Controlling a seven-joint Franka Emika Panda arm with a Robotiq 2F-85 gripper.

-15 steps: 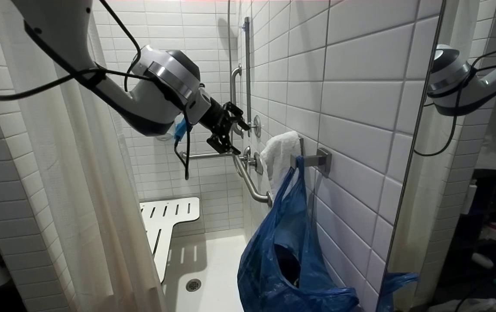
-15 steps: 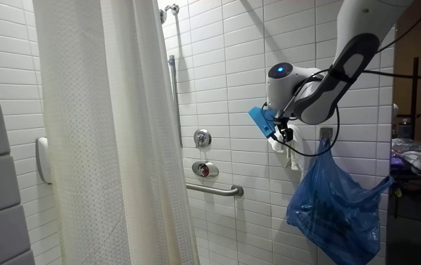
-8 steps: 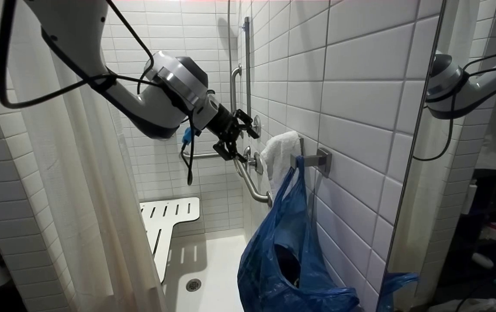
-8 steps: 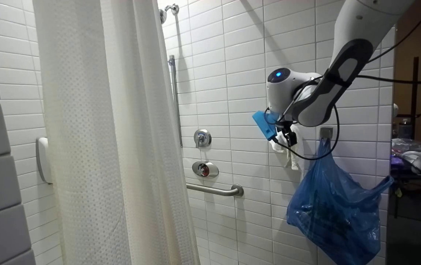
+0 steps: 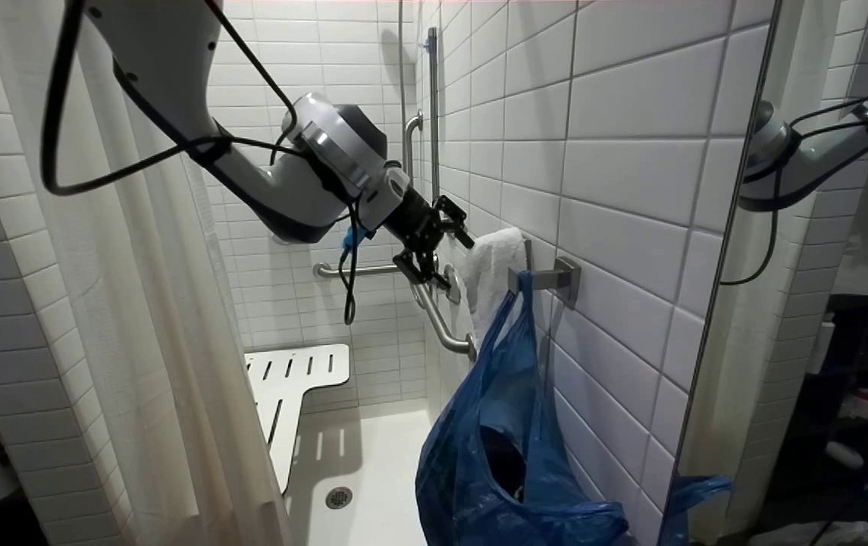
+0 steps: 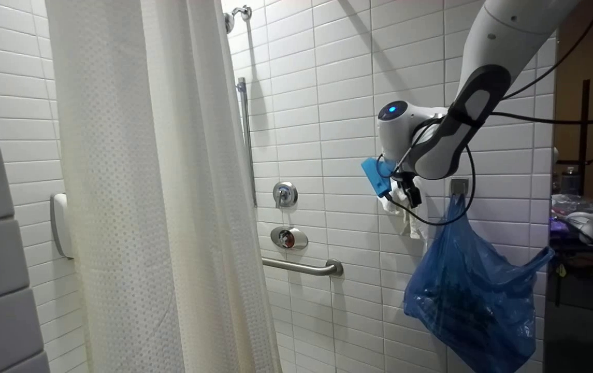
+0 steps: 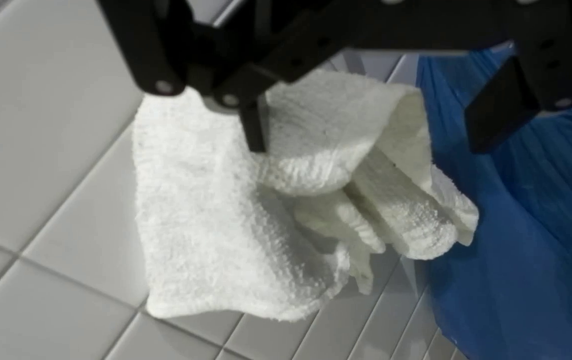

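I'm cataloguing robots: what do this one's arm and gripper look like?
A rounded, white and grey arm with black trim, a silvery band, a glowing blue light and black cables. A bright blue, boxy part sits by the wrist. The black, angular gripper has two jointed fingers.

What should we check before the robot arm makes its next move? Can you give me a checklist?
1. Fingers spread open: ok.
2. Fingers empty: ok, nothing is gripped.
3. Towel in front of the fingers: ok, it fills the middle of the wrist view.
4. Fingers clear of the towel: cannot tell; they look near, but touching is unclear.
5. Bag hanging on its holder: ok.
6. Bag well away from the towel: not ok, it hangs right beside it.
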